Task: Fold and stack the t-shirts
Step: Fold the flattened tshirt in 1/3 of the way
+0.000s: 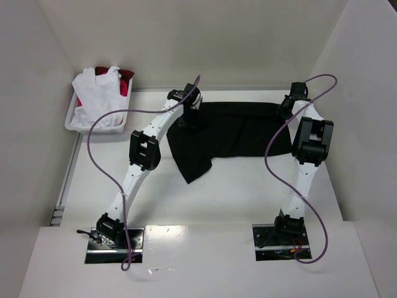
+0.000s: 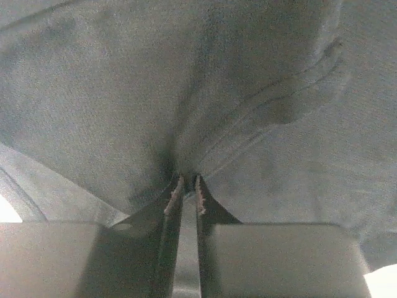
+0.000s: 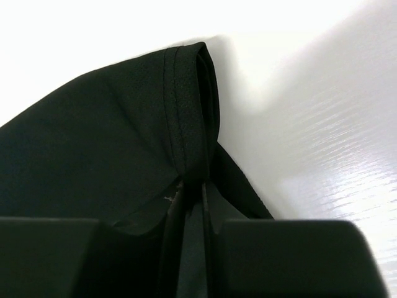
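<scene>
A large black t-shirt [image 1: 239, 133] lies spread across the far middle of the table, one flap hanging toward the near side. My left gripper [image 1: 190, 119] is down on its left edge. In the left wrist view the left gripper [image 2: 188, 181] is shut on a puckered pinch of the black cloth [image 2: 124, 93]. My right gripper [image 1: 287, 110] is at the shirt's far right corner. In the right wrist view the right gripper [image 3: 195, 186] is shut on a folded, stitched hem of the black cloth [image 3: 93, 143]. A white t-shirt [image 1: 99, 93] and a red t-shirt [image 1: 126, 79] lie in the basket.
The white basket [image 1: 73, 119] sits at the far left, by the left wall. Walls close in the table on the left, the back and the right. Bare white table [image 3: 322, 124] shows to the right of the pinched hem. Purple cables loop over both arms.
</scene>
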Available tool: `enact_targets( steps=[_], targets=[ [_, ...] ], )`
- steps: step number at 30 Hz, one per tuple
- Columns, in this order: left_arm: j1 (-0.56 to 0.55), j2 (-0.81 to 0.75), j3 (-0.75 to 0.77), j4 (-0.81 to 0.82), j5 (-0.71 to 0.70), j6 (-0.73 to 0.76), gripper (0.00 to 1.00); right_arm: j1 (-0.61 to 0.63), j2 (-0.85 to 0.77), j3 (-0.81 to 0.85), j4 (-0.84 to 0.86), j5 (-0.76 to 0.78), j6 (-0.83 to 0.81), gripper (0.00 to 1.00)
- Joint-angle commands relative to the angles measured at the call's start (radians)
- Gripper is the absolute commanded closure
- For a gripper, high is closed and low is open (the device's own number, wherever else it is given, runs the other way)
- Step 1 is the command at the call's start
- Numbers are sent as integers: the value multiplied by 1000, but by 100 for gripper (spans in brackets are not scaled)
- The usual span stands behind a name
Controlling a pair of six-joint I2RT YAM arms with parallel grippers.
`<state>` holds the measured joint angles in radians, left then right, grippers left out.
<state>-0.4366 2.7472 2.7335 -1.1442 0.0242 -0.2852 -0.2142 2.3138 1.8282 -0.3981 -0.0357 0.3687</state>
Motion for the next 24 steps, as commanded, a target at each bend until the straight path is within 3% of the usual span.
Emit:
enact_targets(
  steps=[1, 7, 8, 14, 16, 17, 18, 20, 21, 24],
  targets=[
    [2, -26, -60, -16, -35, 31, 85, -7, 9, 46, 4, 40, -8, 82],
    [2, -129, -269, 81, -78, 40, 99, -16, -2, 56, -5, 62, -8, 86],
    [2, -151, -363, 102, -90, 40, 100, -16, -2, 56, -5, 62, -8, 86],
    [31, -305, -615, 228, -90, 40, 100, -36, -22, 34, -5, 62, -8, 86],
    [45, -314, -615, 239, -79, 40, 89, -36, -22, 34, -5, 43, -8, 84],
    [45, -314, -615, 239, -70, 40, 70, -36, -22, 34, -5, 33, -17, 76],
    [45, -314, -600, 239, -70, 40, 59, -36, -31, 34, -5, 8, -17, 68],
    [45, -325, -571, 239, -61, 40, 50, -36, -45, 23, 4, -19, -28, 51],
    [45, -325, -539, 239, -50, 40, 38, -36, -45, 23, 4, -32, -28, 38],
    [56, -336, -483, 239, -64, 40, 25, -36, -95, 3, 25, -50, -37, 22]
  ],
)
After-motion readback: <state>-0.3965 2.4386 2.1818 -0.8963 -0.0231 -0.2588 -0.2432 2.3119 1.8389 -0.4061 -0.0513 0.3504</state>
